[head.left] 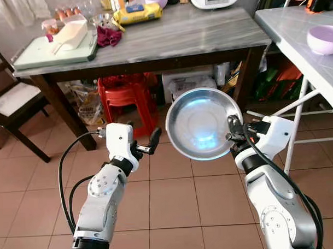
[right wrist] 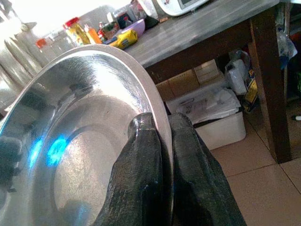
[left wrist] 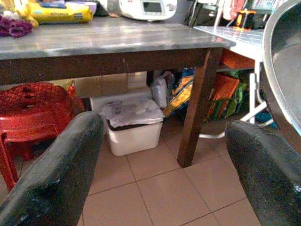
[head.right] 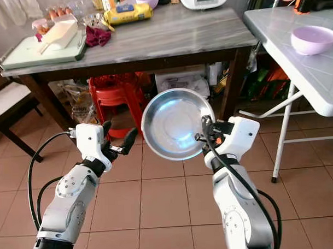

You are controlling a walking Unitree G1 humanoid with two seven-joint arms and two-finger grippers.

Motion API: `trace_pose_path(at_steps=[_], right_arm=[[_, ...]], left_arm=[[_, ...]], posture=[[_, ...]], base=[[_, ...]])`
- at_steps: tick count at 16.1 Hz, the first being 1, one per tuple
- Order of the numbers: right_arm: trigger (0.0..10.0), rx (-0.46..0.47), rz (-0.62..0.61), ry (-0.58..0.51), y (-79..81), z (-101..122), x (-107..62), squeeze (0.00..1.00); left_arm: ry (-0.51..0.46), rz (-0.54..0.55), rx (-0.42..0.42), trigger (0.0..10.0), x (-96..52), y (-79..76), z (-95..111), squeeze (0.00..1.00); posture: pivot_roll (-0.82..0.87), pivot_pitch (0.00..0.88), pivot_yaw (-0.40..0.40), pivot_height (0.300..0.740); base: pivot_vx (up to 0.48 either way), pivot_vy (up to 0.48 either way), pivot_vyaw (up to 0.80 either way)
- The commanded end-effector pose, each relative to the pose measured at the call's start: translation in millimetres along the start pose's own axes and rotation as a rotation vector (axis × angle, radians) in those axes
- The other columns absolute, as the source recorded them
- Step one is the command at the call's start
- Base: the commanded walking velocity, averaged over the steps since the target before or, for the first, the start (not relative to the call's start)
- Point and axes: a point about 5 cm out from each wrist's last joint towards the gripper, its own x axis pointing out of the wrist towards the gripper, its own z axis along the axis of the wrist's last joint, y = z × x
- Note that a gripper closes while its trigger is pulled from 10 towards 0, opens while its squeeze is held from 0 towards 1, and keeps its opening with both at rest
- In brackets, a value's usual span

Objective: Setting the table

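A shiny steel bowl [head.left: 202, 123] is held up on its edge above the tiled floor, its hollow facing me. My right gripper [head.left: 231, 130] is shut on the bowl's right rim; in the right wrist view both black fingers [right wrist: 146, 179] pinch the rim of the steel bowl [right wrist: 80, 136]. My left gripper [head.left: 148, 146] floats open just left of the bowl, nothing between its fingers [left wrist: 56, 174]. The bowl's edge [left wrist: 282, 70] shows beside it in the left wrist view.
A grey-topped wooden table [head.left: 196, 33] stands ahead with a tray [head.left: 54, 52], a yellow packet [head.left: 138, 13] and other clutter. A red stool [head.left: 124, 96] and a white bin [left wrist: 134, 127] sit under it. A white folding table [head.left: 300, 43] with a purple bowl [head.left: 323, 38] is at right; a chair [head.left: 13, 108] at left.
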Motion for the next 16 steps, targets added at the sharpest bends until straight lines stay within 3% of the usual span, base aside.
trace_pose_path(at_steps=[1, 5, 16], right_arm=[[10.0, 0.001, 0.018, -0.017, 3.5, 2.9, 0.8, 0.0], [10.0, -0.004, 0.023, -0.015, 3.8, 2.2, 1.4, 0.0], [10.0, -0.024, 0.015, -0.016, 0.5, 2.8, 2.9, 0.0]], left_arm=[[-0.013, -0.004, 0.008, 10.0, -0.2, 1.5, 4.4, 0.0], [-0.029, -0.035, 0.01, 10.0, -0.9, -1.1, 6.2, 0.0], [-0.025, -0.042, -0.001, 10.0, -0.3, -3.8, 3.8, 0.0]], posture=[[-0.16, 0.098, 0.098, 0.74], [-0.16, 0.091, 0.097, 0.74], [-0.17, 0.086, 0.091, 0.74]], base=[[0.0, 0.0, 0.0], [0.0, 0.0, 0.0], [0.272, 0.0, 0.0]])
